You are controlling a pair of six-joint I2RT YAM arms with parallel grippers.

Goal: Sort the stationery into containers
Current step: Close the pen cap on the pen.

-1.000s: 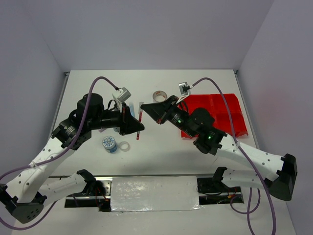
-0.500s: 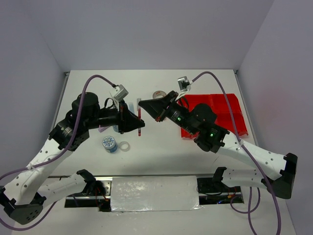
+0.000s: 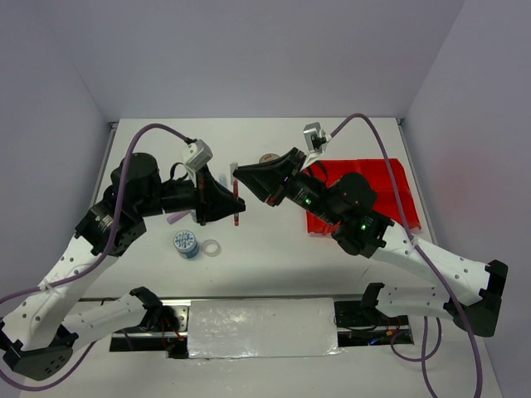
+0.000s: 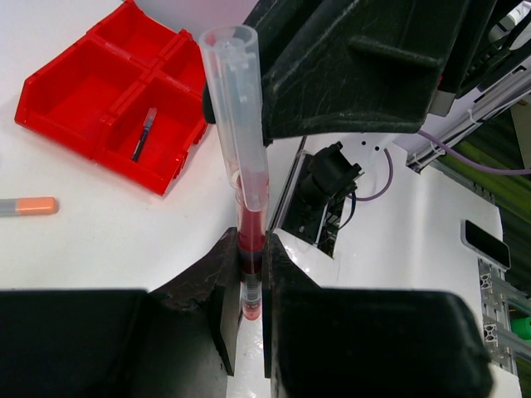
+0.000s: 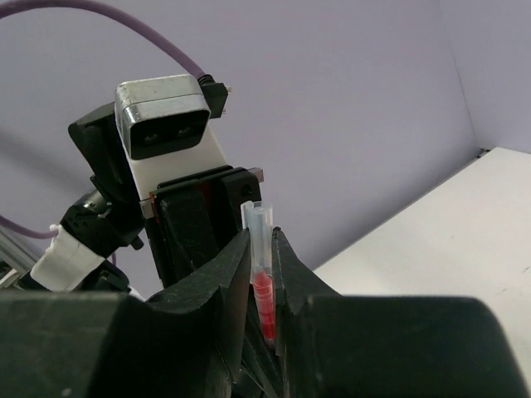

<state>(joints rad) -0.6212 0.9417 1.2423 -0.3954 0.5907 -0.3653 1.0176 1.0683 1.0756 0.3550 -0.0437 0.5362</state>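
Observation:
The thin red pen (image 3: 236, 197) with a clear cap hangs above the table, held only by my left gripper. My left gripper (image 3: 230, 207) is shut on its red barrel (image 4: 249, 240). My right gripper (image 3: 241, 175) is opening at the clear cap end (image 5: 260, 240). The red four-compartment bin (image 3: 390, 195) lies at the right, and in the left wrist view (image 4: 75, 91) one compartment holds a blue pen (image 4: 143, 133). A blue-white tape roll (image 3: 185, 243) and a small clear tape ring (image 3: 211, 247) lie below my left gripper. The grey tape roll (image 3: 267, 157) is partly hidden behind my right gripper.
An orange-tipped marker (image 4: 29, 205) lies on the table left of the bin. A lilac marker (image 3: 177, 217) lies under my left arm. The two arms meet tip to tip above the table's middle.
Both grippers have risen a little with the pen between them. My right gripper's fingers have started to open at the cap end.

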